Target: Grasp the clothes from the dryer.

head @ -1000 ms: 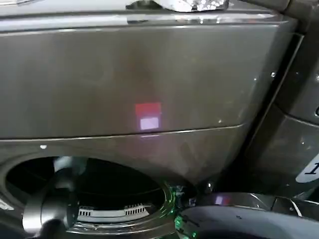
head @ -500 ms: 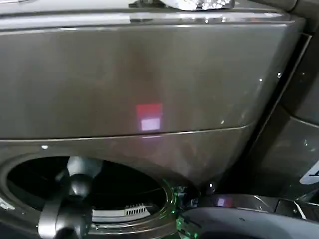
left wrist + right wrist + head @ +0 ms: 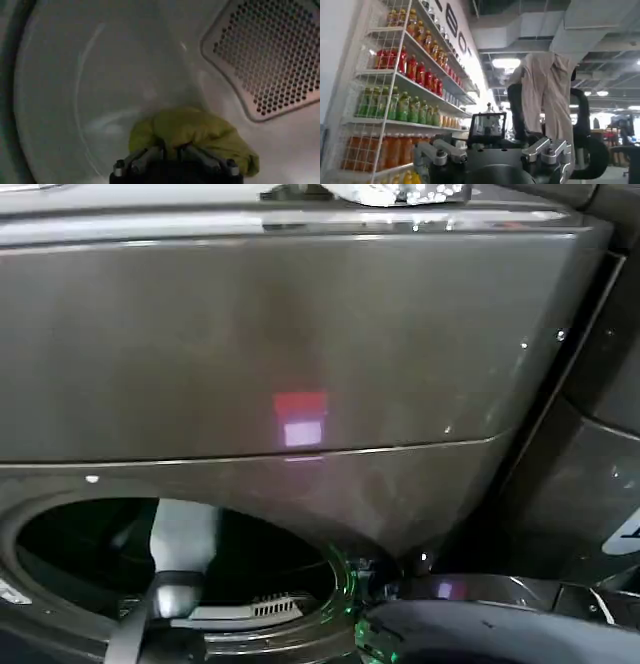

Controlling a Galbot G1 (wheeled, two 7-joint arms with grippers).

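The left arm has shifted to the right in the dryer porthole: a second ago it already reached through the opening, and the pale forearm still reaches well inside the drum. That puts the left gripper right at the clothes.

Seen from the left wrist, the clothes lie as a yellow-green bundle on the drum wall, just beside the perforated vent plate. The fingers touch the near edge of the fabric and sit close together, with a fold of cloth bunched up between and over them. They look to be pinching the clothes, though how firm the hold is cannot be judged from here.

So the reach appears finished and the grasp is either closing or just made. What remains is likely to draw the arm back out through the porthole with the bundle, keeping clear of the rim and of the open door to the right of the opening.

The right gripper is parked away from the dryer, facing shelves of bottled drinks, its fingers spread and holding nothing.
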